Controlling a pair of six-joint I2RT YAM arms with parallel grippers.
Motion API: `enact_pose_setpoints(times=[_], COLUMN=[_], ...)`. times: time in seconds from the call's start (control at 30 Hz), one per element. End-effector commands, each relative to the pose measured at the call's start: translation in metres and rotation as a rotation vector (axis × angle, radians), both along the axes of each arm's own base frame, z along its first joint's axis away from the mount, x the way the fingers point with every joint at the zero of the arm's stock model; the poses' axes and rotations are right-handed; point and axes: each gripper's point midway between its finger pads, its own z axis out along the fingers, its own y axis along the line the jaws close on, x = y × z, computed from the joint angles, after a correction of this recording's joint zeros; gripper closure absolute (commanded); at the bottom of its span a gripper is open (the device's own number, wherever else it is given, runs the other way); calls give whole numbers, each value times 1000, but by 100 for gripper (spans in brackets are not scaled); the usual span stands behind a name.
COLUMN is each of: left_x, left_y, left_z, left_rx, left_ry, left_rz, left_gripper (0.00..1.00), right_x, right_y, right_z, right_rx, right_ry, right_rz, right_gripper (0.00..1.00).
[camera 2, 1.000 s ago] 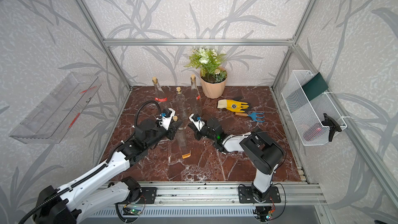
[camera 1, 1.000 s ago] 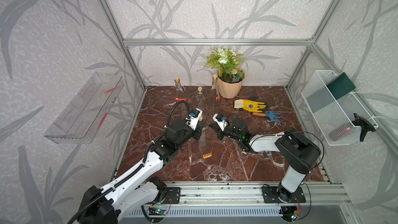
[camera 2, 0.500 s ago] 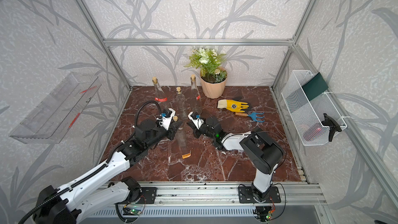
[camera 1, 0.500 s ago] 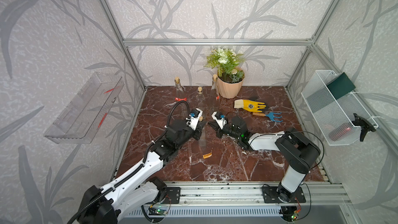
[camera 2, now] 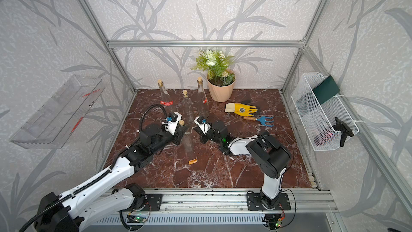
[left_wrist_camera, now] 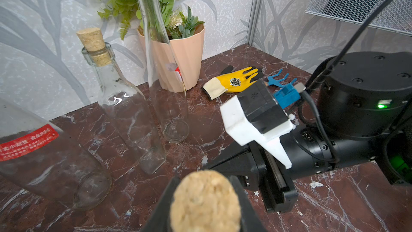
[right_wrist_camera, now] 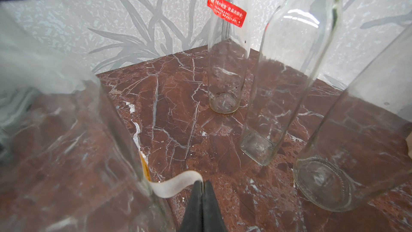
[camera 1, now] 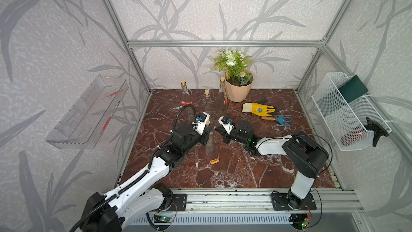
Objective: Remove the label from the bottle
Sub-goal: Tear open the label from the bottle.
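Label (right_wrist_camera: 176,186) in right claw (right_wrist_camera: 202,183), nearer bottle (camera 1: 209,140)

— What stands by the back wall?
— A peach pot (camera 1: 236,91) on the marble floor (camera 1: 223,170), holding a leafy plant (camera 1: 231,63) with white flowers.

— And in front of it?
— A yellow glove (camera 1: 258,109) with dark fingertips lies flat. Just beside it, nearer the front, lies a blue rake (camera 1: 279,120) with a wooden handle. I cannot tell whether they touch.

— The side walls?
— A white wire basket (camera 1: 347,117) hangs on the right one, with a dark green box (camera 1: 352,88) leaning in its far end. A black clip (camera 1: 375,130) sits at its near end. A clear tray (camera 1: 89,112) with red marks hangs on the left wall.
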Motion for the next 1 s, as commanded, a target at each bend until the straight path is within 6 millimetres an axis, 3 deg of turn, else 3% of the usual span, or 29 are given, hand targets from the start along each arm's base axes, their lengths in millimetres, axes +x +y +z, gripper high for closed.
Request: enact_pose_setpoints(times=[0.0, 0.97], left_x=[-7, -8], left_y=[0, -1], left_z=[-13, -13], left_rx=[19, 24], left_ry=[34, 31], left_rz=[-12, -14], left_gripper=[100, 100], right_x=[7, 18], right_y=[3, 13], right_z=[6, 4], right_rx=[16, 17], right_ry=[-5, -12], right_rz=[-11, -3], right_gripper=[100, 100])
